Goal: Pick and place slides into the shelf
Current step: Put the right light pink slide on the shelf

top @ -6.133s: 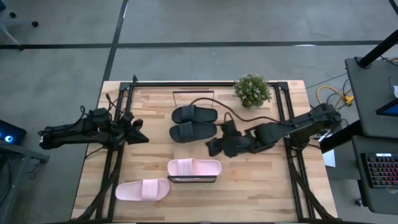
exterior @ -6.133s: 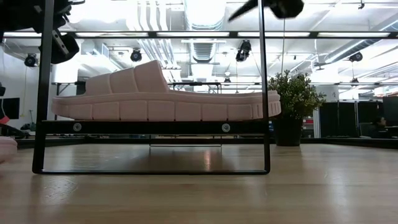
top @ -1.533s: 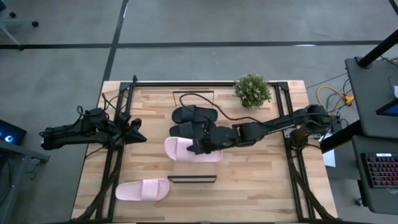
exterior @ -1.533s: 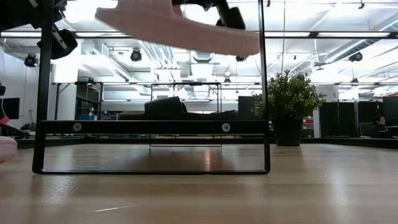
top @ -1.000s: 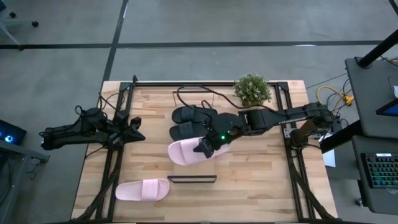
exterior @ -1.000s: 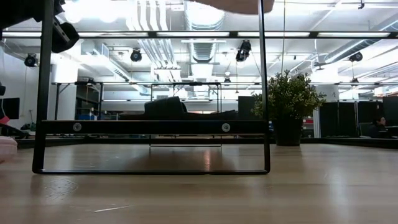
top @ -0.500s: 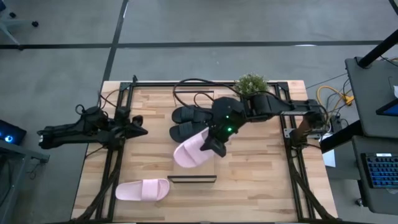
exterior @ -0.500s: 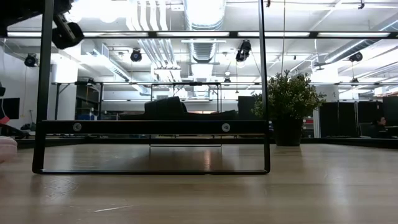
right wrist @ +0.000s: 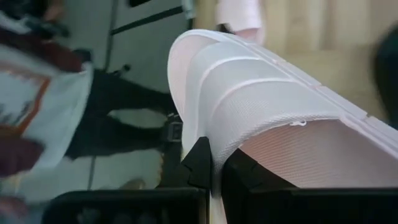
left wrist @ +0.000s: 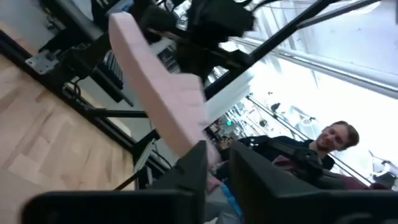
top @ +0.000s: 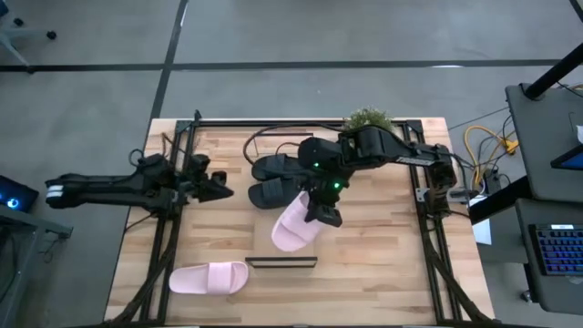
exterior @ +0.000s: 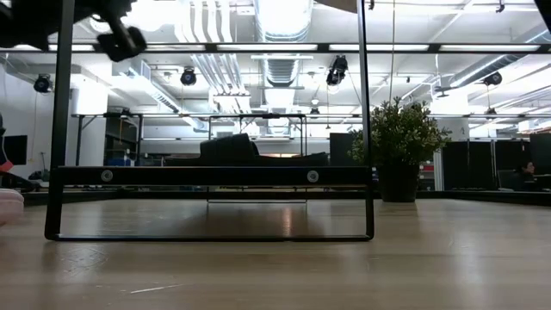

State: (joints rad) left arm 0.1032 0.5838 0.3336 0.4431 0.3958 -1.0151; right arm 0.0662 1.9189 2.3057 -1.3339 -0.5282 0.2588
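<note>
My right gripper [top: 321,213] is shut on a pale pink slide [top: 296,224], which hangs tilted above the table, over the room between the black slides and the shelf [top: 282,262]. In the left wrist view this slide [left wrist: 163,93] shows edge-on. Two black slides [top: 281,169] [top: 271,192] lie side by side on their soles farther back. A second pink slide [top: 209,276] lies on its sole near the front left. The shelf [exterior: 211,176] stands bare in the low view. My left gripper [top: 220,189], left of the black slides, is open by a narrow gap [left wrist: 219,163] and holds nothing. My right gripper pinches the edge of the pink slide's wide strap [right wrist: 219,146] between its two fingers, one finger [right wrist: 241,169] under the strap and one [right wrist: 200,163] on its outer side. The fingers slant downward from the table's right. The slide hangs tilted, lifted clear of the table.
A potted plant [top: 369,119] stands at the back right, partly under my right arm. Black frame rails run along the table's left and right sides [top: 164,246] [top: 435,246]. A person [left wrist: 333,140] shows in the room beyond the table. Bare wood lies right of the shelf [top: 373,264].
My right gripper has shut on the pink slide, risen and rolled its wrist. The pink slide has swung from lying across the table to slanting near-left to far-right, and has left the top of the low view. My left gripper has gone toward the table's right, nearer the black slides.
</note>
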